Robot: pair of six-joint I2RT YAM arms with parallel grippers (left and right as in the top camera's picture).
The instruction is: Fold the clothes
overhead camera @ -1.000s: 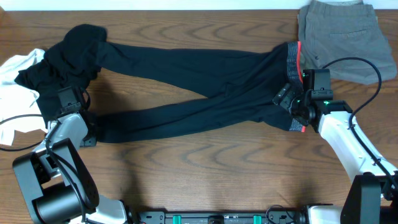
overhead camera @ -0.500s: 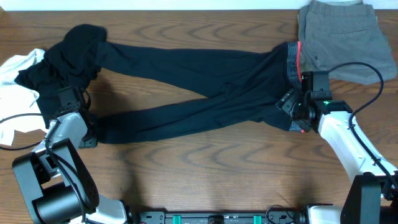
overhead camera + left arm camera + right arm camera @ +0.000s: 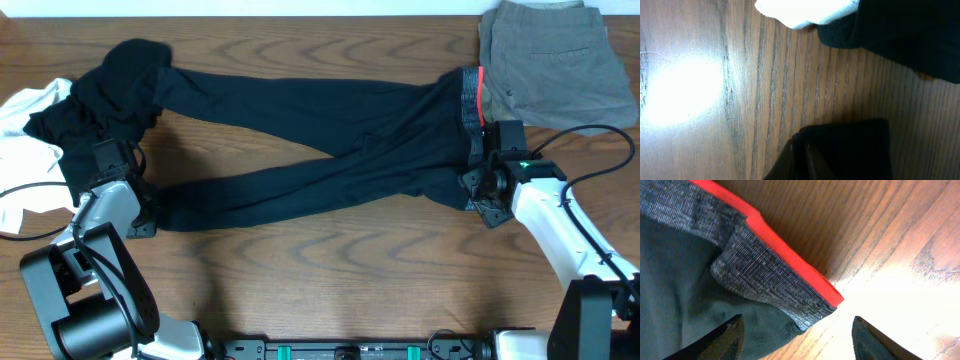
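Reaching in from the table's (image 3: 350, 270) right edge, the right arm bends at the elbow and angles its wrist toward the trousers (image 3: 330, 150), which lie flat across the middle of the table with both legs running left and the grey-and-red waistband (image 3: 470, 100) at the right. The right gripper (image 3: 480, 185) hangs low over the lower corner of that waistband. In the wrist view its jaws stand released, one finger (image 3: 727, 337) over the black cloth and the other over bare wood, with the band's corner between them and nothing grasped.

The left arm sits folded close at the near left corner, its forearm pointing away from the base toward the end of the nearer trouser leg. The left gripper (image 3: 140, 208) is down at table level, jaws clenched on the hem of that leg.

Beyond it, a black garment (image 3: 125, 75) is bunched over the far leg's end, touching a white T-shirt (image 3: 25, 110) at the left edge. Grey shorts (image 3: 550, 50) lie at the far right corner, beside the waistband.
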